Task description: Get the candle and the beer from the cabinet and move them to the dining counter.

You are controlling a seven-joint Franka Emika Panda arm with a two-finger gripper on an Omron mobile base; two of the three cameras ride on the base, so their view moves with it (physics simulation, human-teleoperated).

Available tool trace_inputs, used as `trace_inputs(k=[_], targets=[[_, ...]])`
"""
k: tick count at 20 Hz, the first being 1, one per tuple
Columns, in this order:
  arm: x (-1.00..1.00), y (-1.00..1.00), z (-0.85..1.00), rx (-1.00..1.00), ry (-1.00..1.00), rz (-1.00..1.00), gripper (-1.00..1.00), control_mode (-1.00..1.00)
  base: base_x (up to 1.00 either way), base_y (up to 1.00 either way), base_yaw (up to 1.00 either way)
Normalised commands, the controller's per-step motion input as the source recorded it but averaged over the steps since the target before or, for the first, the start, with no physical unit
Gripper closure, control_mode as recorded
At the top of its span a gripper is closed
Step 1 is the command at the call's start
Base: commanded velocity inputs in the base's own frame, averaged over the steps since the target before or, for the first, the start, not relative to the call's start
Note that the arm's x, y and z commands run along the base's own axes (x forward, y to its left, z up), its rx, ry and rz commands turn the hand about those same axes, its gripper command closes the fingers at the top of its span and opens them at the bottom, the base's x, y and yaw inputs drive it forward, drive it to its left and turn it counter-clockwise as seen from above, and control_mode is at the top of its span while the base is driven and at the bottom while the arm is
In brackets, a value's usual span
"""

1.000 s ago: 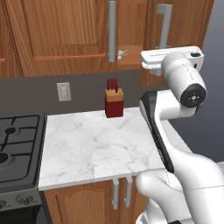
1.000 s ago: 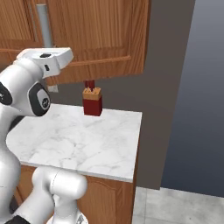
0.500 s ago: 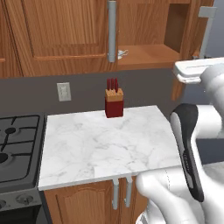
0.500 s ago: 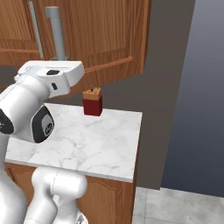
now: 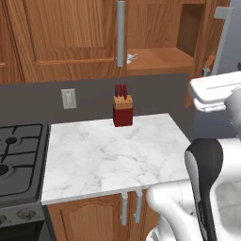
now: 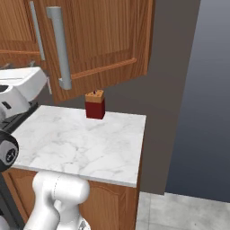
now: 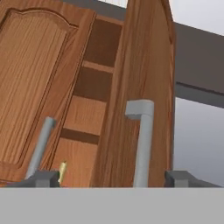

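Observation:
The wood-brown cabinet [image 5: 70,42] has its left door shut and its right door [image 6: 103,40] swung wide. In the hand view my gripper [image 7: 113,179] is open, its fingertips [image 7: 41,178] far apart. The open door's silver bar handle [image 7: 142,144] stands between and beyond them, untouched. A small pale yellowish thing [image 7: 62,170] peeks from the cabinet's lower shelf [image 5: 157,59], too small to tell whether it is the candle. The beer is hidden. The dining counter is out of view.
A red knife block [image 5: 122,112] stands at the back of the small marble worktop [image 5: 108,155], with a black stove [image 5: 16,150] at its left. The open door [image 5: 207,42] juts out over the worktop's right end, just above my white hand [image 5: 214,89].
The cabinet's right door has swung from partly open to wide open. My hand travelled outward with it, then the jaws opened and let go of the handle.

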Motion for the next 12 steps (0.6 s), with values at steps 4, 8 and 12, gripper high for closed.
trace_inputs(k=[4,8,12], targets=[[-0.46,1.0,0.0,-0.26,-0.13,-0.01,-1.0,-1.0,0.0,0.0,0.0],[-0.04,1.0,-0.03,-0.27,-0.01,-0.1,-1.0,-1.0,0.0,0.0,0.0],[0.28,0.95,-0.2,-0.22,0.05,-0.28,-1.0,-1.0,0.0,0.0,0.0]])
